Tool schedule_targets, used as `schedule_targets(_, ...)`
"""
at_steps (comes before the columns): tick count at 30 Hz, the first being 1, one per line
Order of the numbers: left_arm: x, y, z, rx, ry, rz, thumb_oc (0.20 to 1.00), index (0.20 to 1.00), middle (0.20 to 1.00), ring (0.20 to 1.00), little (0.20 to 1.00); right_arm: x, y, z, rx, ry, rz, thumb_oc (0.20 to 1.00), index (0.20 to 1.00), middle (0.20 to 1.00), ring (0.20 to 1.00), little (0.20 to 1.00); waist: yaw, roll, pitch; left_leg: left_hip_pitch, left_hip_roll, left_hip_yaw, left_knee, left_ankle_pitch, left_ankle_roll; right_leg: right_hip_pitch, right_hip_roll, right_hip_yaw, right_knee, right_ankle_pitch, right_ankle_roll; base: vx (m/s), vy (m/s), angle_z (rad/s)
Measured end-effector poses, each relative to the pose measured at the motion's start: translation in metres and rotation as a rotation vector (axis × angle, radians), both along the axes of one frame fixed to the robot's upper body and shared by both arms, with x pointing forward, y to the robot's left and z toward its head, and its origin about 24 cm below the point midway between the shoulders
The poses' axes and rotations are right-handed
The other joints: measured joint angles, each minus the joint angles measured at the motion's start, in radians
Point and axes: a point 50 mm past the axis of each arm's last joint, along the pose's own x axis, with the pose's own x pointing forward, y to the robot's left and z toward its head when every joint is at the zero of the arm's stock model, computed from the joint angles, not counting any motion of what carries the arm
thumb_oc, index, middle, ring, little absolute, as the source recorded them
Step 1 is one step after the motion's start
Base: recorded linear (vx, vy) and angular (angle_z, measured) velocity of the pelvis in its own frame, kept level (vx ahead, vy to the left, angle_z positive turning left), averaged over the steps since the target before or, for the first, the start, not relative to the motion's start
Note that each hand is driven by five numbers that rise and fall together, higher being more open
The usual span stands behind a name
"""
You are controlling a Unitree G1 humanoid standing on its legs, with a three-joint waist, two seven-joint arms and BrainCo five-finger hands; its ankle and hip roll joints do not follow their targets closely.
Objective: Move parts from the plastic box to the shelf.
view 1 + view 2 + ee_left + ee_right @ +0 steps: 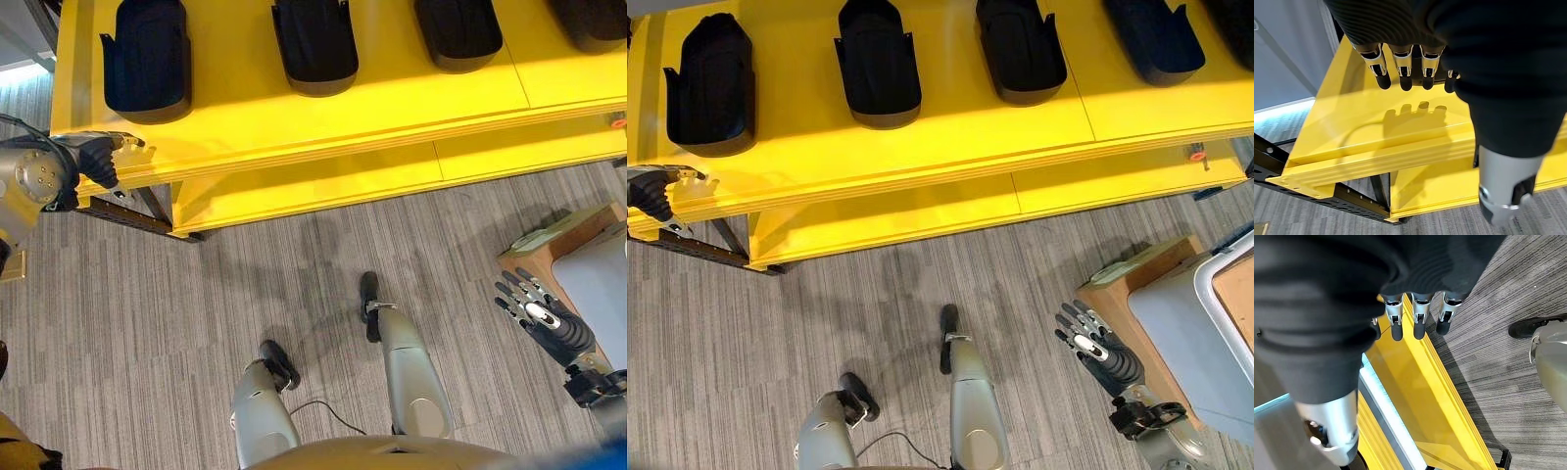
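Several black moulded parts (pixel 147 59) (pixel 879 64) lie in a row on the top board of the yellow shelf (pixel 323 122). My left hand (pixel 98 157) hovers at the shelf's front left corner. In the left wrist view its fingers (pixel 1400 73) hang relaxed over the yellow board and hold nothing. My right hand (pixel 1097 348) is low on the right over the carpet, fingers spread and empty, just left of the grey plastic box (pixel 1185 333). The inside of the box is out of sight.
The plastic box rests on a wooden crate (pixel 1136 279) at the right. A lower yellow board (pixel 343 181) juts out under the top one, and a black steel frame (pixel 127 211) carries the left end. Grey carpet (pixel 245 284) lies between shelf and box.
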Motion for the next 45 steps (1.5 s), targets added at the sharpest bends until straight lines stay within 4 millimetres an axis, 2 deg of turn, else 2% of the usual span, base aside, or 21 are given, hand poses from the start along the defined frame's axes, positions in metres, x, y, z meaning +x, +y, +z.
schedule_targets(6, 0.002, -0.002, 0.0, 0.015, 0.016, -0.007, 1.0, 1.0, 1.0, 1.0, 1.0, 0.0, 0.0, 0.0, -0.001, 0.0, 0.003, 1.0, 1.0, 1.0, 1.0, 1.0, -0.003, 0.005, 0.003, -0.021, -0.003, 0.004, 0.004, 0.0, 0.0, -0.031, -0.002, 0.008, 0.017, 0.0, -0.003, 0.0, 0.001, -0.01)
schedule_targets(8, 0.002, -0.003, -0.001, 0.013, 0.026, -0.006, 1.0, 1.0, 1.0, 1.0, 1.0, 0.0, -0.001, 0.001, -0.005, 0.0, 0.005, 1.0, 1.0, 1.0, 1.0, 1.0, -0.002, 0.005, 0.003, -0.023, -0.006, -0.003, 0.018, -0.001, 0.001, -0.041, -0.003, 0.018, 0.038, -0.009, -0.019, 0.01, 0.002, -0.02)
schedule_targets(12, 0.003, -0.004, 0.004, 0.016, 0.013, -0.011, 1.0, 1.0, 1.0, 1.0, 1.0, 0.001, -0.004, 0.005, -0.03, 0.002, 0.015, 1.0, 1.0, 1.0, 1.0, 1.0, -0.001, 0.005, 0.003, -0.029, -0.006, -0.006, 0.019, -0.014, -0.004, -0.052, -0.002, 0.022, 0.044, -0.013, -0.024, 0.01, 0.001, -0.03)
schedule_targets(18, 0.003, -0.004, 0.005, 0.015, 0.015, -0.009, 1.0, 1.0, 1.0, 1.0, 1.0, 0.001, -0.005, 0.004, -0.029, 0.003, 0.016, 1.0, 1.0, 1.0, 1.0, 1.0, -0.007, 0.006, 0.003, -0.038, -0.006, -0.002, 0.016, -0.014, -0.003, -0.06, -0.003, 0.021, 0.031, -0.007, -0.013, 0.0, 0.003, -0.01)
schedule_targets(22, 0.005, -0.005, 0.009, 0.026, 0.012, -0.01, 1.0, 1.0, 1.0, 1.0, 1.0, 0.001, -0.005, 0.005, -0.021, 0.0, 0.016, 1.0, 1.0, 1.0, 1.0, 1.0, -0.009, 0.008, 0.004, -0.045, -0.006, -0.006, 0.021, -0.014, -0.003, -0.067, -0.003, 0.022, 0.044, -0.008, -0.017, 0.01, 0.0, 0.01)
schedule_targets(28, 0.009, -0.01, 0.024, 0.054, -0.026, -0.018, 1.0, 1.0, 1.0, 1.0, 1.0, 0.001, -0.004, 0.005, -0.018, -0.001, 0.022, 1.0, 1.0, 1.0, 1.0, 1.0, -0.009, 0.008, 0.004, -0.049, -0.005, -0.008, 0.034, -0.019, 0.0, -0.07, -0.005, 0.025, 0.054, -0.014, -0.025, 0.0, 0.0, 0.0)
schedule_targets(42, 0.009, -0.011, 0.028, 0.059, -0.039, -0.02, 1.0, 1.0, 1.0, 1.0, 1.0, -0.001, -0.005, 0.002, -0.012, 0.016, 0.025, 1.0, 1.0, 1.0, 1.0, 1.0, -0.01, 0.007, 0.004, -0.06, -0.005, -0.008, 0.036, -0.019, -0.001, -0.084, -0.005, 0.025, 0.055, -0.011, -0.021, 0.0, 0.0, 0.0)
schedule_targets(45, 0.011, -0.013, 0.037, 0.063, -0.067, -0.025, 1.0, 1.0, 1.0, 1.0, 1.0, -0.001, -0.005, 0.002, -0.011, 0.016, 0.026, 1.0, 1.0, 1.0, 1.0, 1.0, -0.009, 0.007, 0.004, -0.068, -0.005, -0.01, 0.04, -0.019, 0.0, -0.09, -0.006, 0.025, 0.059, -0.012, -0.023, 0.0, 0.0, 0.0)
